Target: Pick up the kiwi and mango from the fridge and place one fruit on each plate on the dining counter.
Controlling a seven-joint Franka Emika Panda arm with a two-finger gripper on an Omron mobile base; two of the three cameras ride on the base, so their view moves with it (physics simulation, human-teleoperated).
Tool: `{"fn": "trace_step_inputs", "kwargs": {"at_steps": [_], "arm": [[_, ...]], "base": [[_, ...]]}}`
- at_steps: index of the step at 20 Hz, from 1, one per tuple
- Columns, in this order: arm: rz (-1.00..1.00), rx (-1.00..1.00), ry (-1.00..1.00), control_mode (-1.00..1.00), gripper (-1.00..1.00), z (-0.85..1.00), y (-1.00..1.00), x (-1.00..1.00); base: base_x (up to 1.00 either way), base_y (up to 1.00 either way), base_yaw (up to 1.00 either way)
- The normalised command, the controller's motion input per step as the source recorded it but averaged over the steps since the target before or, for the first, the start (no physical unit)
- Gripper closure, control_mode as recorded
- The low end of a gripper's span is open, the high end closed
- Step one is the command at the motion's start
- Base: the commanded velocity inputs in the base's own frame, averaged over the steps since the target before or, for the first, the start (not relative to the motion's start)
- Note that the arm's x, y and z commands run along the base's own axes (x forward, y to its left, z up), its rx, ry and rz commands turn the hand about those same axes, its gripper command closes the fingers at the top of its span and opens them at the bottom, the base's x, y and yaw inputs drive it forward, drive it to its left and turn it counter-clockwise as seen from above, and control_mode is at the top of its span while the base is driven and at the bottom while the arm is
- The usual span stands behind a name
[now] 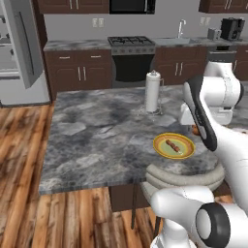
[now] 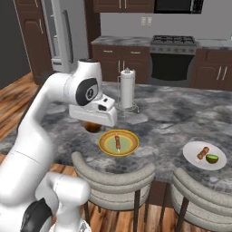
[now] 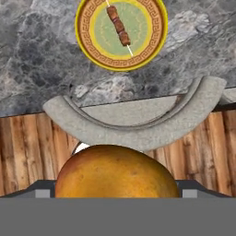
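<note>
- One fruit, the mango (image 3: 117, 171), sits pinched between your gripper's (image 2: 93, 126) wide-spread fingers.
- It hangs over the dining counter's (image 1: 97, 140) near edge.
- The yellow plate (image 2: 118, 143) lies just beyond it, bearing a skewer (image 2: 118, 143).

Mango (image 3: 117, 171): orange-brown, at 6 o'clock of hand view. Kiwi (image 2: 211, 159): green, on white plate (image 2: 194, 149). Yellow plate (image 2: 107, 146): on table (image 2: 172, 118).
</note>
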Motion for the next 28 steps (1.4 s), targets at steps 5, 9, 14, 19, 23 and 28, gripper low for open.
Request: {"fn": "trace_step_inputs", "kwargs": {"at_steps": [5, 9, 14, 19, 23, 28], "arm": [[0.00, 0.00, 0.08, -1.00, 1.00, -0.46, -0.12, 0.39], [0.00, 0.00, 0.06, -1.00, 1.00, -0.49, -0.34, 0.34], [0.00, 0.00, 0.05, -1.00, 1.00, -0.45, -0.31, 0.37], [0.00, 0.00, 0.03, -1.00, 1.00, -0.46, -0.19, 0.48], [0.00, 0.00, 0.00, -1.00, 1.00, -0.50, -0.07, 0.48], [0.00, 0.00, 0.00, -1.00, 1.00, -0.49, 0.00, 0.46]], "base": [[0.00, 0.00, 0.00], [0.00, 0.00, 0.00], [0.00, 0.00, 0.00], [0.00, 0.00, 0.00], [0.00, 0.00, 0.00], [0.00, 0.00, 0.00]]}}
